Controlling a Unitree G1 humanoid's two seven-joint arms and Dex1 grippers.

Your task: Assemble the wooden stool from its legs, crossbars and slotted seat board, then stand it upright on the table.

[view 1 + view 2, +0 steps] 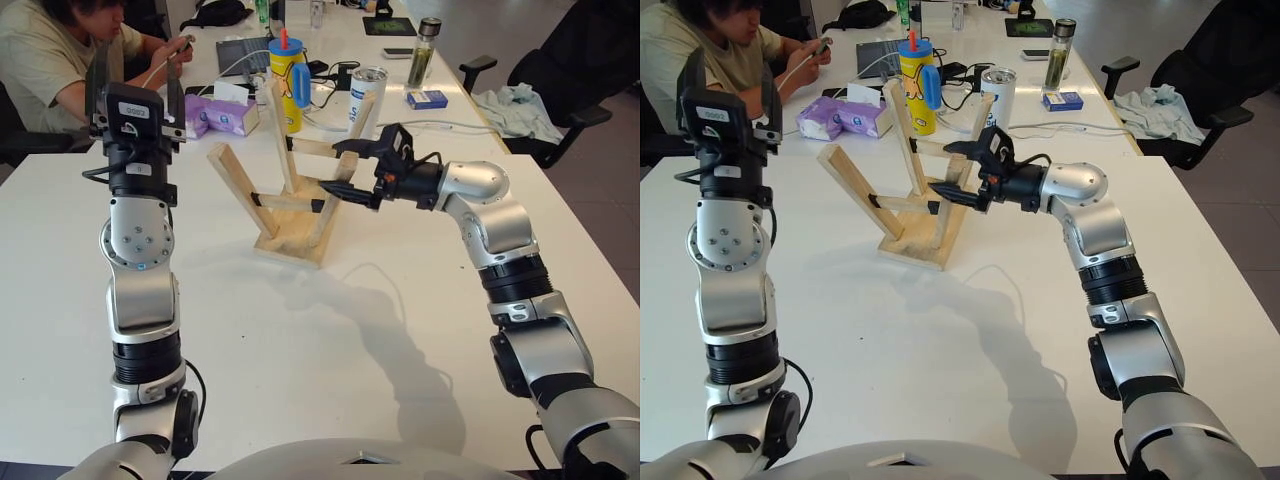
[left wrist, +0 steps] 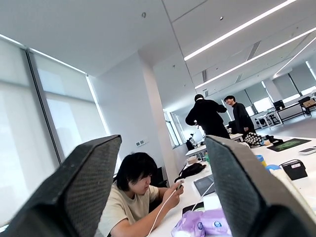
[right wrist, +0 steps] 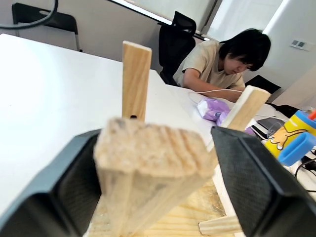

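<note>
Righting the stool [image 1: 290, 200] looks like the step in hand. It seems fully put together, but it sits seat-down on the table [image 1: 300, 330] with its legs in the air.

- **Right gripper:** The right gripper [image 1: 335, 170] reaches in sideways, and its jaws are closed on one leg [image 3: 148, 153], near its free upper end.
- **Seat board:** There is one seat board [image 1: 290, 245]. It lies below those jaws, down at the table, and looks flat, with the legs splaying outward.
- **Legs:** I count three legs for certain: the one between the jaws and two beyond them on the far side. A fourth I cannot make out.
- **Crossbars:** Two crossbars [image 1: 288, 202] show. One runs from just under the jaws to the far leg, and the other is level with the upper finger.
- **Left gripper:** The left gripper [image 1: 730, 75] is held high and well apart from the stool. It points upward with its jaws wide and nothing between them.

The next move, as I judge it, is to swing the held leg over so that the seat comes up and the feet go down. One grip on one leg gives little control of the turn. The idle left jaws would probably need to come down to a far leg or the seat edge to steady it. The joints may also be only push-fitted, so a slow turn seems wise.
</note>
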